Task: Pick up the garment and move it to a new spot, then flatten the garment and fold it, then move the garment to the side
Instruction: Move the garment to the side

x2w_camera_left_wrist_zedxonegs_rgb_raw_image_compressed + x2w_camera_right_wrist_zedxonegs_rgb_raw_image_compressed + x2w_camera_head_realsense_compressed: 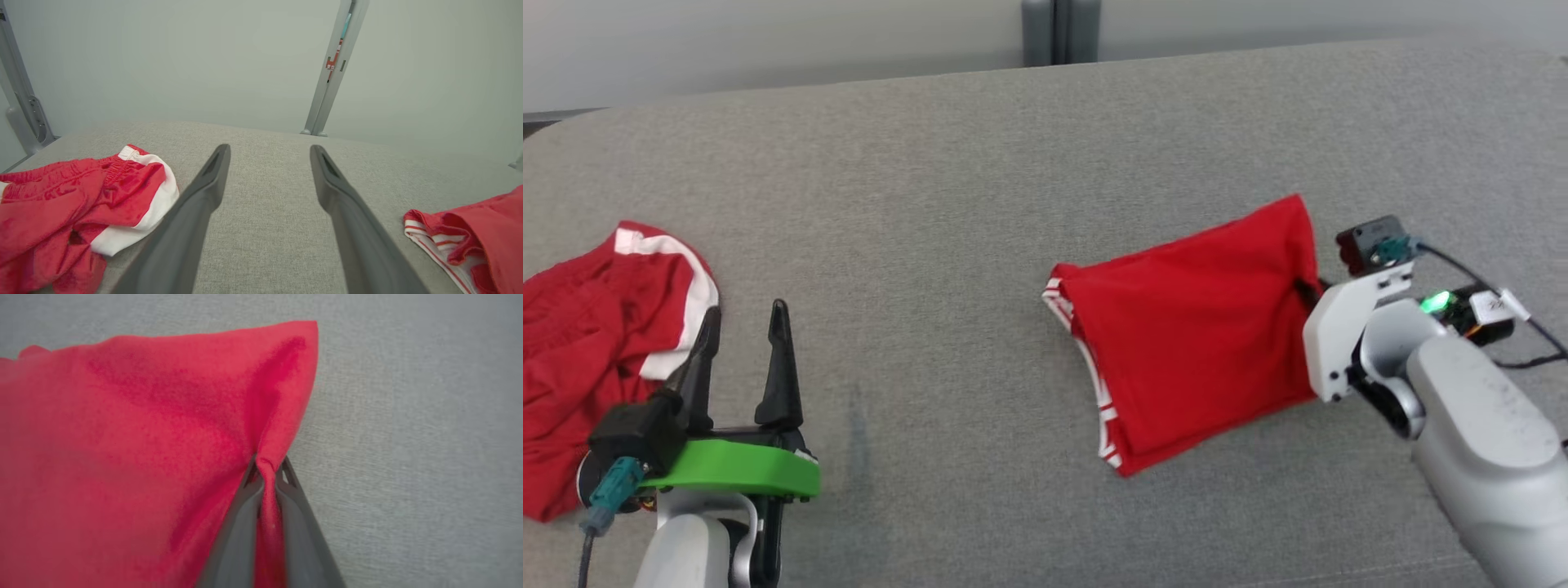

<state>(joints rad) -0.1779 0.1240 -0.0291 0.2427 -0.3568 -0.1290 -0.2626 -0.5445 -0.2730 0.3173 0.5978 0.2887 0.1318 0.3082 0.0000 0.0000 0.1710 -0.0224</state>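
Note:
The garment (1192,327) is a folded red piece with red-and-white striped trim, lying flat at the centre right of the grey padded surface (931,163). My right gripper (1309,292) reaches in from the right and is shut on the garment's right edge. In the right wrist view the red cloth (122,437) is pinched and bunched between my right gripper's (267,464) two dark fingers. My left gripper (746,314) stands open at the lower left with nothing between its fingers (196,204). The garment's striped edge (482,228) shows at the right of the left wrist view.
A second red garment with a white band (596,343) lies crumpled at the far left, just beside my left gripper; the left wrist view shows it too (61,208). Grey metal posts (1059,28) stand behind the surface's far edge. Bare grey fabric lies between the two garments.

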